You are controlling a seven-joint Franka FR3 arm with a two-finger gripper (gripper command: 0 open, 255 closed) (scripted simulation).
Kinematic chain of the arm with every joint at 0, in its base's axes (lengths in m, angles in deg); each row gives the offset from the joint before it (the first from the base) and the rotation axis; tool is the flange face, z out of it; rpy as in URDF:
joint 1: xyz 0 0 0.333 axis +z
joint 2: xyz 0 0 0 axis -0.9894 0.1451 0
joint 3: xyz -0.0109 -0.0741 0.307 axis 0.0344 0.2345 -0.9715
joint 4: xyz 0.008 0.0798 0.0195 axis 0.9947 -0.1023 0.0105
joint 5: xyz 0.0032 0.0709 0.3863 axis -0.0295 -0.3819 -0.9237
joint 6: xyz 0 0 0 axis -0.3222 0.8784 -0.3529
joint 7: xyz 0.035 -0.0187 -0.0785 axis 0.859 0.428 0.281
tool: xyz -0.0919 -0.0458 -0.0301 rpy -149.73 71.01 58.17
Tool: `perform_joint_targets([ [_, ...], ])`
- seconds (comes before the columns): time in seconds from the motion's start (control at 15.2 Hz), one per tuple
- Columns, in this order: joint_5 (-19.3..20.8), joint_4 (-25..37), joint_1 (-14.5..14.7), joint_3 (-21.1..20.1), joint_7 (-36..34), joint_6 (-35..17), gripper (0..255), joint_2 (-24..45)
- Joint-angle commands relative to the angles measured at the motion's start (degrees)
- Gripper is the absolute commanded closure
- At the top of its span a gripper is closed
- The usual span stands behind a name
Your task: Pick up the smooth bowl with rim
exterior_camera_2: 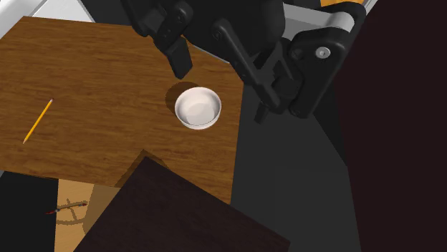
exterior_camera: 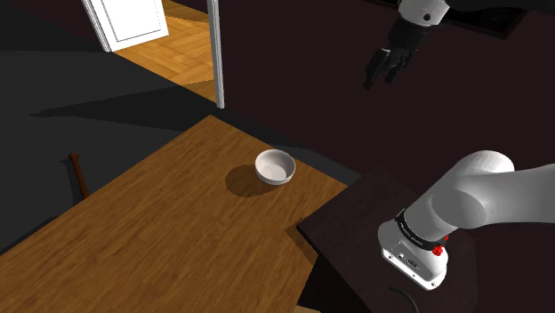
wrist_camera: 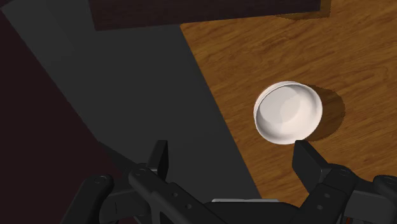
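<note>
Close to the edge of the wood surface [exterior_camera: 169, 222] that borders the open dark floor sits the white bowl [exterior_camera: 274, 167], upright, rim up, smooth inside. In the shoulder view the jaws hang high in the air at approx 1 o'clock from it, well apart from bowl & surface, spread wide w/ no object gripped; black fingers [exterior_camera: 374, 71] point downward. 2nd exterior view: bowl [exterior_camera_2: 198, 107] near the surface's edge, a yellow pencil [exterior_camera_2: 37, 120] lying flat well apart at its 9 o'clock, stand [exterior_camera_2: 179, 215] at approx 6 o'clock. Wrist view: bowl [wrist_camera: 287, 112] lies beyond the fingers [wrist_camera: 310, 162], not between them, its shadow on the wood beside it
</note>
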Motion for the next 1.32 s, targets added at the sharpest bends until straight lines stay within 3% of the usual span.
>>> perform_joint_targets([
  [0.0, 0.0, 0.0, 0.0, 0.0, 0.0, 0.0, 0, 0.0],
  [0.66, -4.3, -13.4, 1.5, -1.8, -2.8, -22.1, 0, 7.6],
  [1.25, -9.5, -18.0, 4.3, -3.4, -3.5, -44.5, 0, 24.2],
])
